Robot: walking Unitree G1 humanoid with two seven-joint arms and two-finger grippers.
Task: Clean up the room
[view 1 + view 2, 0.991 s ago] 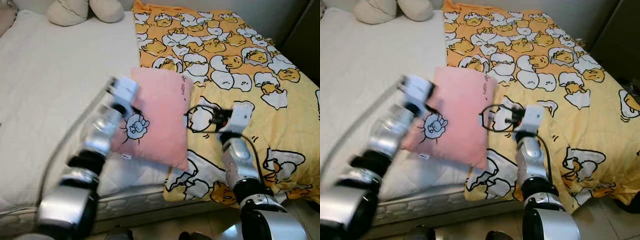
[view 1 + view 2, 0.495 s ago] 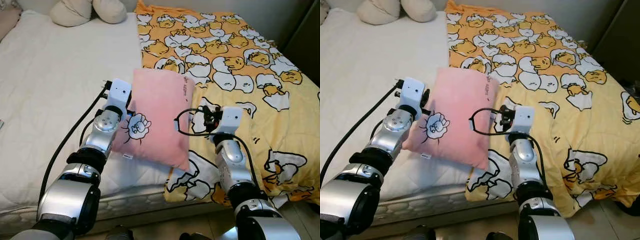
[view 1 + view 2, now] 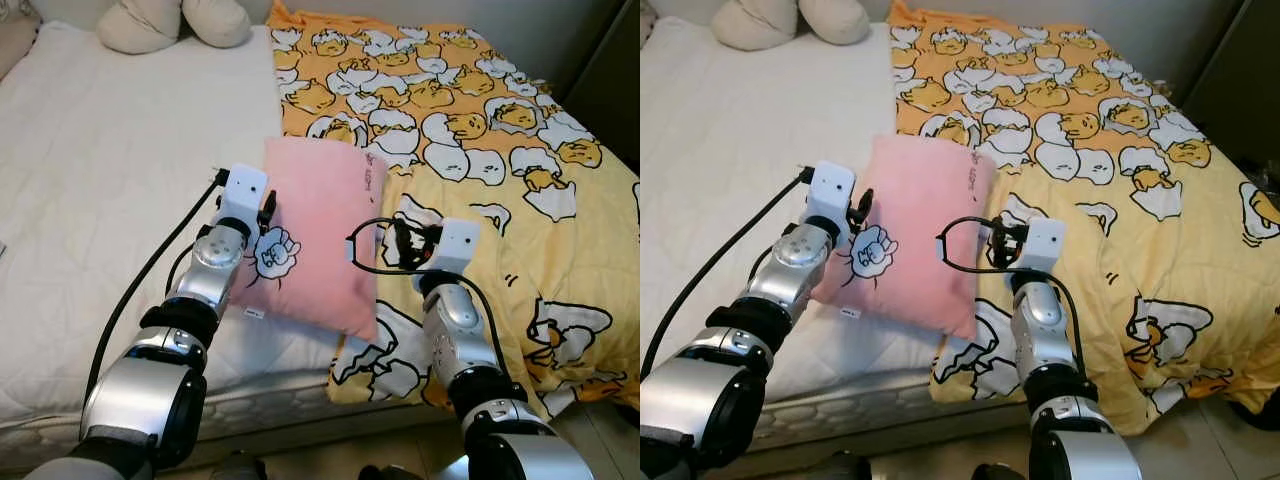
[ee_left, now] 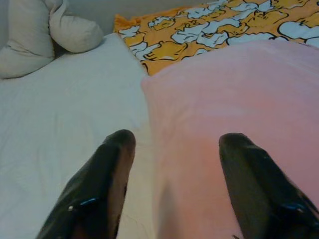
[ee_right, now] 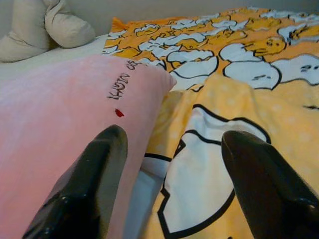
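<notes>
The pink pillow [image 3: 318, 235] lay on the bed [image 3: 90, 180] — long axis running toward the headboard. Left gripper [image 4: 172, 164] and right gripper [image 5: 167, 154] flanked it, fingers spread wide, holding nothing.

Before me lies the bed [image 3: 90, 180], its bare side covered in a white quilted sheet. Against the bed's head rest two cream cushions [image 3: 170, 22], touching each other. Along the bed's right half, beside the white sheet, spreads an orange-yellow blanket [image 3: 500, 150] printed with white and yellow egg figures; its near edge hangs over the bed's foot toward the pale floor [image 3: 600, 425].
</notes>
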